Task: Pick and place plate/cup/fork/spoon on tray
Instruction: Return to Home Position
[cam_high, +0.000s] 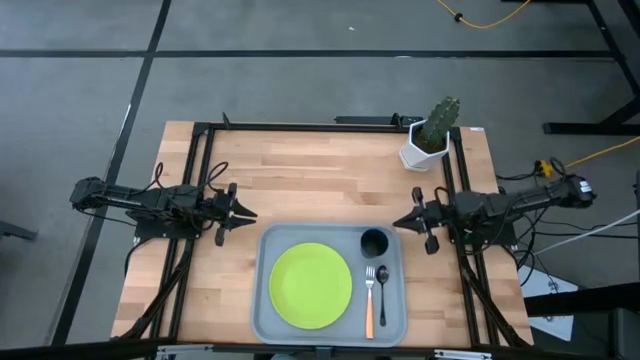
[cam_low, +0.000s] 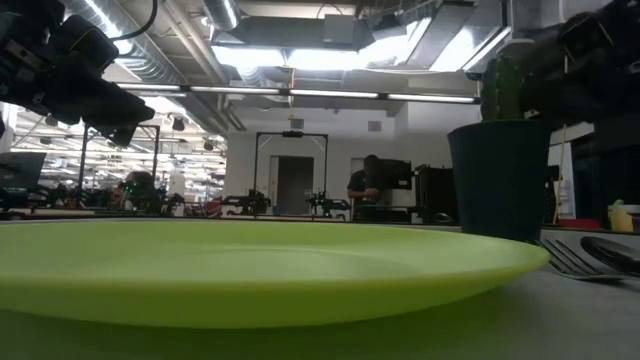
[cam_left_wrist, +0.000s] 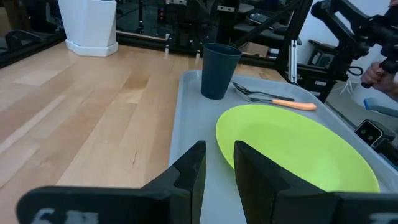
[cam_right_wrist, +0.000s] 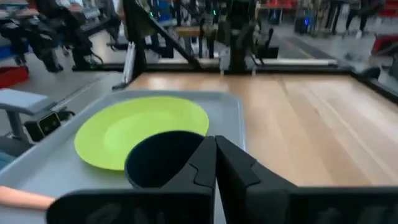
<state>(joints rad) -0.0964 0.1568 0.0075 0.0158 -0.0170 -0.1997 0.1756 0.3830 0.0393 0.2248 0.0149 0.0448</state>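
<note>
Both my arms are out at the sides. My left gripper (cam_high: 245, 213) hangs over the bare wood just left of the tray (cam_high: 262, 300), its 2 dark fingers a narrow slit apart with nothing in them. My right gripper (cam_high: 400, 222) sits by the tray's right corner on the cactus side, fingers pinched together on nothing. The tray is a smooth grey-blue rectangle with rounded corners and a raised rim, and all 4 pieces are on it. The plate (cam_high: 311, 285) is a flat, slightly glossy lime-green disc filling the left part. The cup (cam_high: 374, 242) is a small dark cylinder standing upright in the corner nearest my right gripper. The fork (cam_high: 369, 310), orange handle and silver tines, lies right of the plate, with the slim dark spoon (cam_high: 382, 295) parallel and just beside it – tines and oval bowl both point toward the cup. The table (cam_high: 300, 170) is pale plank wood with a visible grain, framed by black rails. A white faceted pot with a cactus (cam_high: 425, 150) stands near the far right corner.
</note>
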